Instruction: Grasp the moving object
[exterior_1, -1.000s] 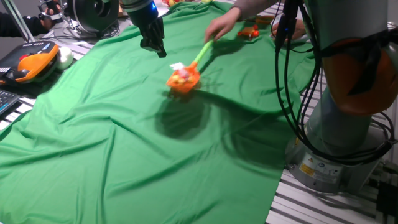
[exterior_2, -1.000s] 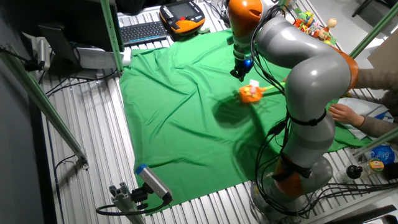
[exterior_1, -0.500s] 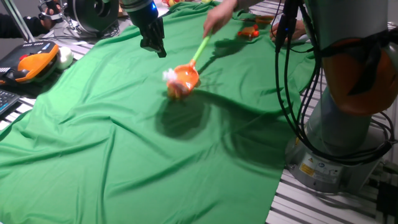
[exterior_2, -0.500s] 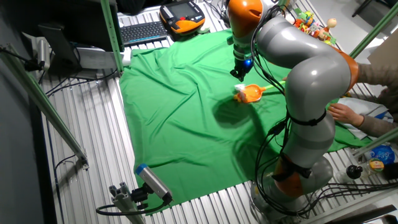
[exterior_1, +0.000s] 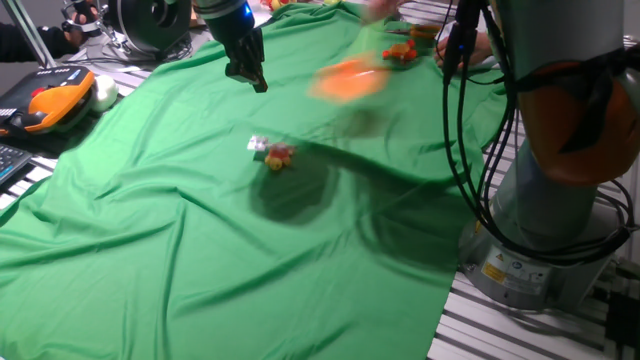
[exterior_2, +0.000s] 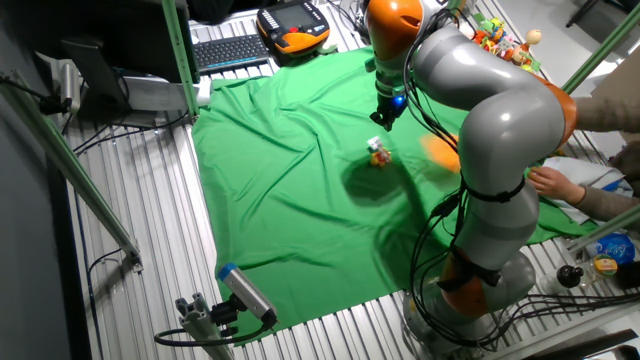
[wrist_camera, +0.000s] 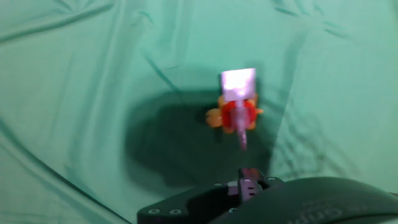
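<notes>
On the green cloth (exterior_1: 150, 230) near its middle, you see the toy (exterior_1: 273, 153) lying by itself, whitish with red and orange bits, at the edge of a dark shadow. Your gripper (exterior_1: 247, 72) hangs above the cloth, up and to one side of the toy, apart from it and holding nothing; it is shut. Beyond the toy, an orange scoop (exterior_1: 345, 80) shows only as a blur over the cloth.

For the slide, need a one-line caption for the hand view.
Small red, orange and white toy lying on the green cloth inside a dark shadow.
</notes>
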